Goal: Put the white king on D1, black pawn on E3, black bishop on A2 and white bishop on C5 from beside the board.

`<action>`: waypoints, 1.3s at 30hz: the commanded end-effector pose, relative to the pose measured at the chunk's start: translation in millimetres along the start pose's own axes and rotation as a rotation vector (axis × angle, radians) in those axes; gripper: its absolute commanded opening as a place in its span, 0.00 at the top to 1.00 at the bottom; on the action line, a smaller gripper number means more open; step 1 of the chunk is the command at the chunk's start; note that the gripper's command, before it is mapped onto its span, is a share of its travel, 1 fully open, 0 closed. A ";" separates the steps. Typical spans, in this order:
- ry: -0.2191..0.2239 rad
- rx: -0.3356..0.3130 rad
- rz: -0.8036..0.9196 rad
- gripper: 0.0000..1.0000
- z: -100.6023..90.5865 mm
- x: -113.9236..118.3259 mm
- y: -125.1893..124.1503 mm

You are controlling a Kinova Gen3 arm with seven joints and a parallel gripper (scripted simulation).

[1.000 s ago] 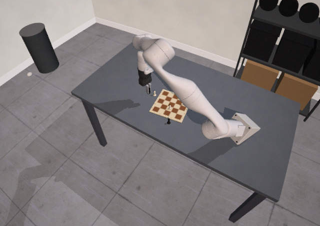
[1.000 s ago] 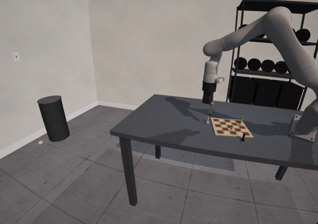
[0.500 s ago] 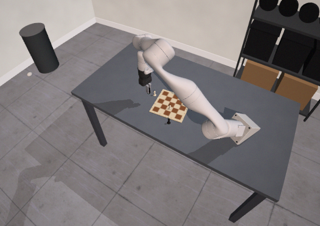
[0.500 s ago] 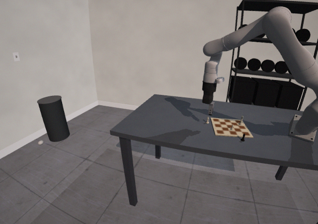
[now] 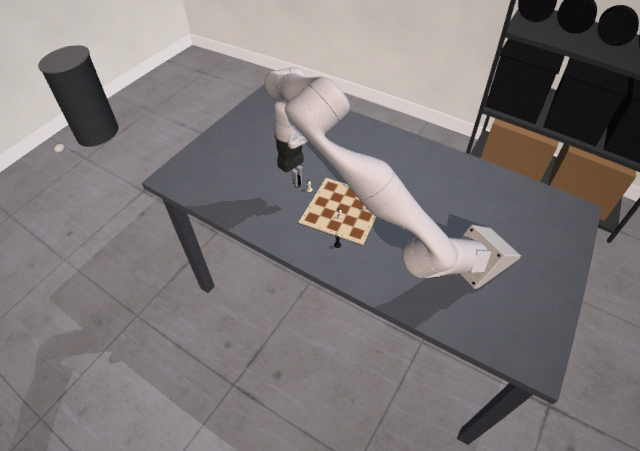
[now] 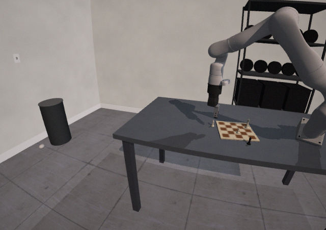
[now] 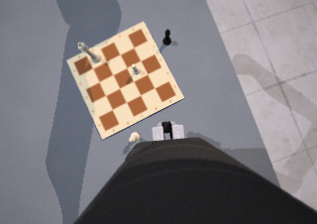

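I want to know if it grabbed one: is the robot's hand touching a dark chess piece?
Touching. In the wrist view, a dark piece sits pinched between the gripper fingers.

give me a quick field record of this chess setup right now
gripper: shut on a small dark piece, raised above the table, off the board's edge
board: checkered, flat on the table
on board: tall white piece at one corner, smaller white piece near the middle
off board: small white piece by one edge, black piece by an adjacent edge
piece identities: tall white one is the king, the rest too small to tell
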State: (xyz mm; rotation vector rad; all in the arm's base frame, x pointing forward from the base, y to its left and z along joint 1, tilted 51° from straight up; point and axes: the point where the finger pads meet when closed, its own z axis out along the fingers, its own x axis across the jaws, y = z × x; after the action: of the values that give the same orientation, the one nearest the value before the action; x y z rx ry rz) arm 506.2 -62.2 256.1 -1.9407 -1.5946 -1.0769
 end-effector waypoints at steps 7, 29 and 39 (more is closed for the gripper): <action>-0.007 -0.001 -0.011 1.00 -4.5 -11.6 -3.5; -0.013 -0.001 -0.300 1.00 -11.4 -131.1 -64.7; -0.008 -0.002 -0.373 1.00 -12.2 -155.8 -84.1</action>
State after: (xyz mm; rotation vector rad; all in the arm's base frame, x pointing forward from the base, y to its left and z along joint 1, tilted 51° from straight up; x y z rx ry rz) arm 418.9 -141.6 136.9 -1.6797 -2.0083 -1.2054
